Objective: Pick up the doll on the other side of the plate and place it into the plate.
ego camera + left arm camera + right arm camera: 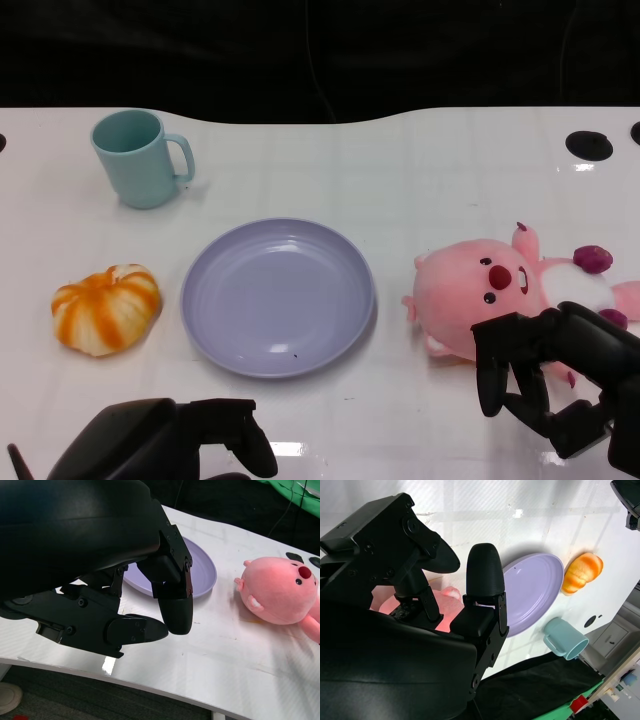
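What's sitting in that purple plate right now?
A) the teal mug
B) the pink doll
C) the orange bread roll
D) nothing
D: the plate shows only bare surface, with the pink doll lying to one side, the bread roll to the other, and the mug beyond it.

Pink doll (480, 285), lilac plate (340, 345)

A glossy white bench (400, 170) carries a lilac plate (277, 296) between the two robot hands, a pink plush doll (490, 285) lying just beyond the right robot hand (555, 375), an orange bread roll beyond the left robot hand (170, 440), and a teal mug (140, 158) farther back.
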Robot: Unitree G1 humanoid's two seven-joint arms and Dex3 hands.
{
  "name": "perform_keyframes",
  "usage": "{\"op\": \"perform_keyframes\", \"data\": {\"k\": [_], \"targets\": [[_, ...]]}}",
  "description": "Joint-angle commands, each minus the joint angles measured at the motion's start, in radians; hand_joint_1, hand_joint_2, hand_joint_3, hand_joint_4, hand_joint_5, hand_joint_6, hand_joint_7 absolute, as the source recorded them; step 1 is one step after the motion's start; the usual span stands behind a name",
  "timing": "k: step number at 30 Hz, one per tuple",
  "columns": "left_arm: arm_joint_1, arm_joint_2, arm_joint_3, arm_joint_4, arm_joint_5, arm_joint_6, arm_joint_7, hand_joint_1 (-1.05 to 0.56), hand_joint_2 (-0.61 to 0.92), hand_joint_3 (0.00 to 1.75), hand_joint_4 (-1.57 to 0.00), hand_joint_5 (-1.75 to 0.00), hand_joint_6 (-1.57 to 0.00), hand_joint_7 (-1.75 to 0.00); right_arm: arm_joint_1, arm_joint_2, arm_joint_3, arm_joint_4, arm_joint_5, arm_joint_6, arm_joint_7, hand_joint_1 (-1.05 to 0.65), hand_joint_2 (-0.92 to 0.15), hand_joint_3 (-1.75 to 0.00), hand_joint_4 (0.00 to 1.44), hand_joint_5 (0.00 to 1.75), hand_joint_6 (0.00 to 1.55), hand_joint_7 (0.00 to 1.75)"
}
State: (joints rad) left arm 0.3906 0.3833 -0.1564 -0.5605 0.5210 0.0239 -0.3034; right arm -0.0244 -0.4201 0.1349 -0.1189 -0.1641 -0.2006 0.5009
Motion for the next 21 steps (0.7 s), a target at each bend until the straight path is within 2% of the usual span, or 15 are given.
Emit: {"op": "perform_keyframes", "data": {"k": [1, 21], "targets": [[-0.001, 0.016, 0.005, 0.006, 0.003, -0.007, -0.002, -0.27, 0.92, 0.41, -0.61, -1.65, -0.71, -0.96, -0.005, -0.013, -0.002, 0.007, 0.002, -0.010, -0.005, -0.07, -0.39, -1.31, 0.84, 1.75, 0.75, 1.48], [-0.002, 0.015, 0.005, 0.007, 0.003, -0.005, -0.006, -0.27, 0.92, 0.40, -0.62, -1.64, -0.71, -0.95, -0.008, -0.016, -0.001, 0.000, -0.010, 0.007, -0.001, -0.06, -0.39, -1.31, 0.83, 1.75, 0.75, 1.47]]}}
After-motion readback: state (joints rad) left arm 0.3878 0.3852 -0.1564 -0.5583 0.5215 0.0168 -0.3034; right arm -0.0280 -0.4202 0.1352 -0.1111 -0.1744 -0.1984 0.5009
